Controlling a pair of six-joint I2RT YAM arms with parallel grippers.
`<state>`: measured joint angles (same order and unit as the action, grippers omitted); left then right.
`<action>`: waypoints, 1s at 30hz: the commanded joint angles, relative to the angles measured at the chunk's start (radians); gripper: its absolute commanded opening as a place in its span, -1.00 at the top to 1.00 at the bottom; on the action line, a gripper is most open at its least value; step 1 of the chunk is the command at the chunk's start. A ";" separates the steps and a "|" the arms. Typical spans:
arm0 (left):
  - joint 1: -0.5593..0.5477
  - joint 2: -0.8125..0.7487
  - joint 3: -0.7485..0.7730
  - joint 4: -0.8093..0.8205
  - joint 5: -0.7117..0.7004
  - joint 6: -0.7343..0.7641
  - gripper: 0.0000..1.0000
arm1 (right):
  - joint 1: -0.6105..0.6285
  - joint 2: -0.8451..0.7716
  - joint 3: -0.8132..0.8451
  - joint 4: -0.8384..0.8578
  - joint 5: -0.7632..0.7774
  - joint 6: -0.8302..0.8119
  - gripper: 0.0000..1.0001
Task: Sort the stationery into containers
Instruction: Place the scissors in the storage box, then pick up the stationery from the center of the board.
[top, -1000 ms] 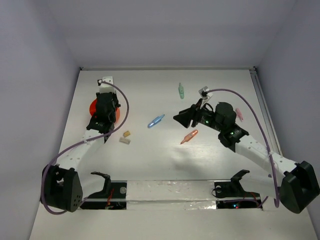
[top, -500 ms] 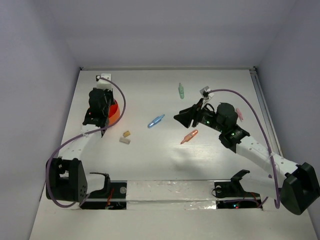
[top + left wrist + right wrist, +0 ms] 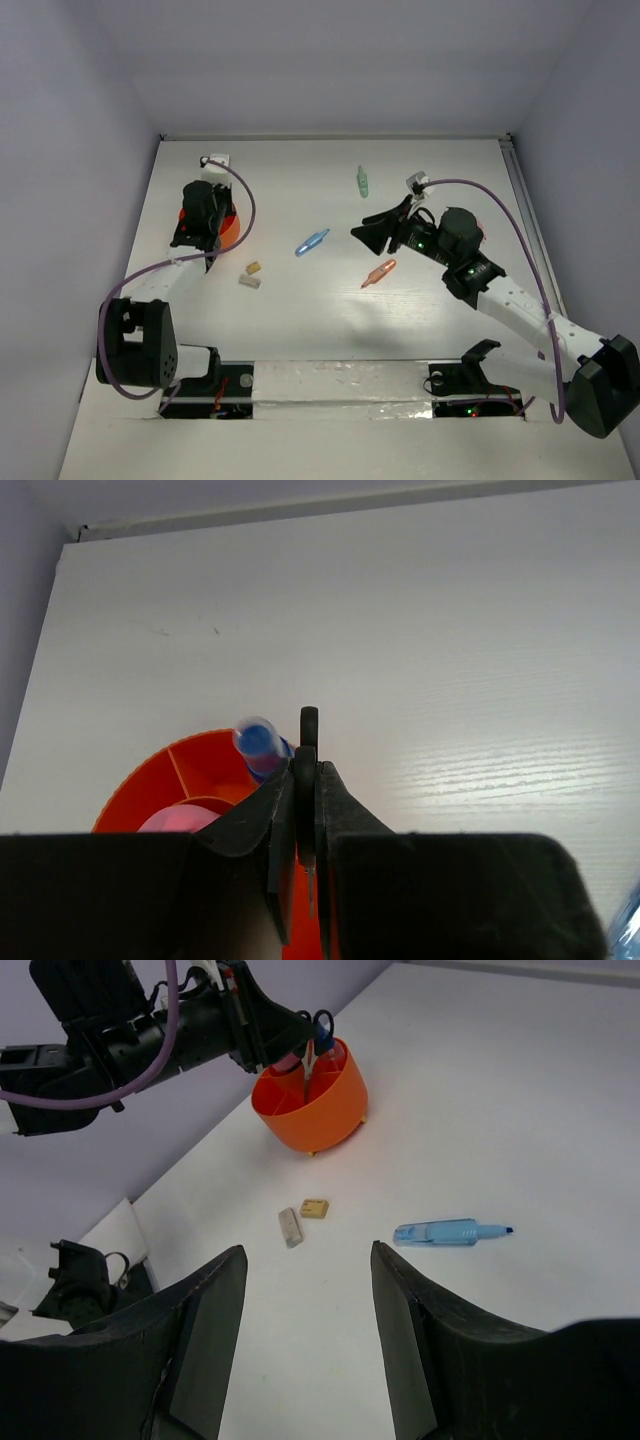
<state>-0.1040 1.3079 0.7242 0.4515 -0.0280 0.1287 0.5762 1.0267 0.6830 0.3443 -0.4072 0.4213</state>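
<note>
now left pincer (image 3: 308, 770) back over cup (image 3: 200, 765)

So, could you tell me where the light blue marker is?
Top view: the light blue marker lies on the table near its middle, right of the orange cup, with the green marker behind it and the orange marker nearer, to its right.

No readable text, label, brand, number or sign in any view. Orange cup (image 3: 318, 1110) wall plain. Light blue marker (image 3: 448, 1232) and beige pieces (image 3: 314, 1208) near cup: any markings too small to read.
</note>
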 commanded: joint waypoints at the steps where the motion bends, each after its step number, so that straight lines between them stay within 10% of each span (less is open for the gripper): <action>1: 0.001 0.005 -0.006 0.050 0.010 -0.015 1.00 | 0.001 -0.022 0.000 0.016 0.036 -0.027 -0.17; 4: 0.001 -0.002 -0.016 0.062 -0.004 -0.038 0.84 | 0.001 -0.016 0.003 0.012 0.041 -0.030 -0.17; 13: -0.008 -0.059 -0.006 0.039 -0.009 -0.058 -0.98 | 0.001 0.015 0.016 -0.007 0.062 -0.036 -0.17; 19: -0.017 -0.172 0.040 0.030 0.068 -0.109 -0.98 | 0.001 0.078 0.032 -0.018 0.056 -0.039 -0.10; 25: -0.026 -0.286 0.173 -0.037 0.206 -0.211 -0.98 | 0.011 0.200 0.075 -0.033 -0.025 -0.035 0.81; 30: -0.026 -0.373 0.248 -0.186 0.272 -0.303 -0.98 | 0.124 0.324 0.157 -0.099 0.011 -0.099 0.81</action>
<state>-0.1291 0.9997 0.9268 0.3431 0.1612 -0.0898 0.6174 1.3014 0.7567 0.2661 -0.3988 0.3779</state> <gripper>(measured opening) 0.989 0.088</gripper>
